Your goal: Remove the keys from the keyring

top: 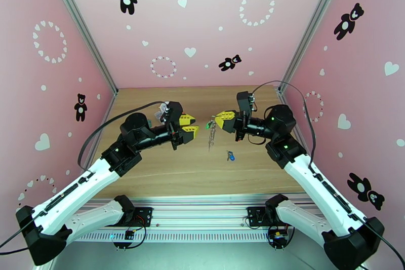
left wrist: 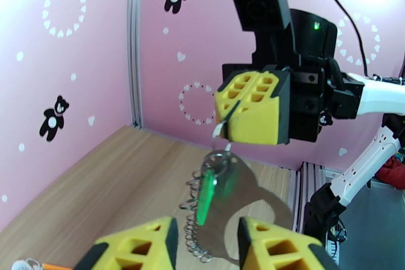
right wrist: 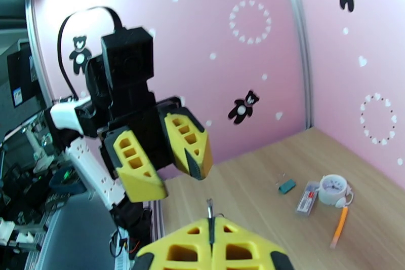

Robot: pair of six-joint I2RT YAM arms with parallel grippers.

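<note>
Two robot hands face each other above the tabletop. The right hand pinches the top of the keyring, which dangles in mid-air with the green-tagged key. The left hand, fingers spread, hovers just beside it. The blue-tagged key lies on the wood below.

Left claw parted; right claw clamped tight.

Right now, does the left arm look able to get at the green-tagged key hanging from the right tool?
Probably yes: the left tool stands open facing the green-tagged key, which dangles from the keyring in the right tool. Nothing lies between, though the chain hangs beside it.
</note>
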